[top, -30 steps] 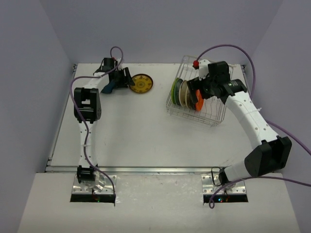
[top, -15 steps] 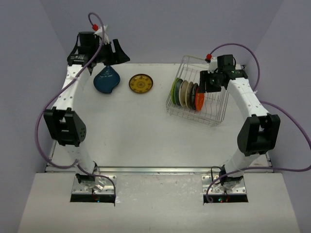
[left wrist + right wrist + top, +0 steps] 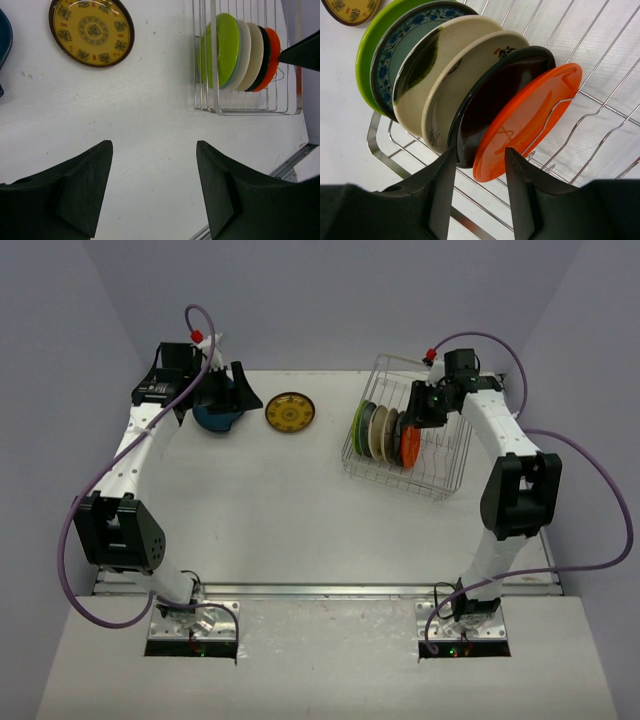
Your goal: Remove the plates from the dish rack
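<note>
The dish rack [image 3: 440, 475] stands at the right of the table, with several plates upright in it: lime green [image 3: 358, 425], cream, black, and orange [image 3: 408, 447]. My right gripper [image 3: 424, 412] hangs over their right end. In its wrist view it [image 3: 480, 150] is open, its jaws narrowed on either side of the bottom rims of the orange plate [image 3: 530, 117] and the black plate [image 3: 495, 102]. A brownish-yellow plate [image 3: 290, 412] and a dark blue plate [image 3: 213, 419] lie on the table at the far left. My left gripper [image 3: 238, 390] hovers open over the blue one, holding nothing [image 3: 154, 146].
The enclosure's walls stand close behind and beside the table. A metal rail [image 3: 320, 589] runs along the near edge. In the left wrist view the rack [image 3: 250, 111] is at the upper right and the yellow plate [image 3: 91, 31] at the upper left.
My right gripper's jaws have narrowed around the orange and black plates' rims. My left arm let go of the blue plate, rose and pulled back, and its jaws widened a little.
</note>
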Robot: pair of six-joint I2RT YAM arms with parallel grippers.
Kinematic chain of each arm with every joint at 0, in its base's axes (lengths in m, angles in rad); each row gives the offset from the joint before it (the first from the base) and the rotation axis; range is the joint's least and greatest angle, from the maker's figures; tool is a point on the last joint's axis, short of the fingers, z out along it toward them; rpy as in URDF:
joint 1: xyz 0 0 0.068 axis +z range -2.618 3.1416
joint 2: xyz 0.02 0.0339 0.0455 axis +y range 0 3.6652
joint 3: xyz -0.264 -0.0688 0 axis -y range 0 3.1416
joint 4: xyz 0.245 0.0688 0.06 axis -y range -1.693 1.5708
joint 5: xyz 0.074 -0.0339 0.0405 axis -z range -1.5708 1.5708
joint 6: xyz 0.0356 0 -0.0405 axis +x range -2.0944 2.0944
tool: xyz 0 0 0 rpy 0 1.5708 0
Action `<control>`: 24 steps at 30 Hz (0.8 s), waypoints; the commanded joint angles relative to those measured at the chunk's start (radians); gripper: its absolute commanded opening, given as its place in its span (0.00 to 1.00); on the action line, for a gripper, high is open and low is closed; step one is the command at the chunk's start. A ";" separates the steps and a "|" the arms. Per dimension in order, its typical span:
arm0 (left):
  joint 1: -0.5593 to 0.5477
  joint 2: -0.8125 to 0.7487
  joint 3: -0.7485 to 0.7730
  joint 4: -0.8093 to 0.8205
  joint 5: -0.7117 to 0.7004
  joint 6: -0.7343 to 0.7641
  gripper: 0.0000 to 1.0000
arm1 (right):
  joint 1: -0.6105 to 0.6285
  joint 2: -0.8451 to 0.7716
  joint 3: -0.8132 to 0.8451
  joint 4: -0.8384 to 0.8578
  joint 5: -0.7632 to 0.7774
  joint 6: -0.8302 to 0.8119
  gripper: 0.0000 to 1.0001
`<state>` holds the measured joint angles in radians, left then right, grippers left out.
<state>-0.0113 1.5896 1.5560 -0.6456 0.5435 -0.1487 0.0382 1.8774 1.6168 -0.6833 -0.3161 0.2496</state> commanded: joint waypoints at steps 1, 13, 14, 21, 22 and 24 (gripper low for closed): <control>0.011 -0.033 0.013 0.030 -0.014 0.021 0.66 | 0.003 0.024 0.050 0.016 0.030 0.033 0.38; 0.011 -0.002 0.015 0.036 -0.008 -0.004 0.71 | 0.002 -0.011 -0.019 -0.005 -0.025 0.085 0.15; 0.011 -0.002 0.015 0.034 -0.007 -0.009 0.74 | 0.000 -0.022 -0.026 -0.012 -0.040 0.089 0.11; 0.011 -0.002 0.031 0.026 -0.014 -0.028 0.78 | -0.055 -0.084 0.016 -0.072 -0.119 0.106 0.00; 0.011 -0.002 0.035 0.026 -0.015 -0.030 0.78 | -0.073 -0.093 0.029 -0.084 -0.138 0.108 0.00; 0.011 -0.002 0.042 0.026 -0.012 -0.034 0.79 | -0.098 -0.111 0.069 -0.105 -0.186 0.117 0.00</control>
<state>-0.0113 1.5898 1.5562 -0.6472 0.5308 -0.1637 -0.0081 1.8568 1.5976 -0.7630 -0.3941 0.3458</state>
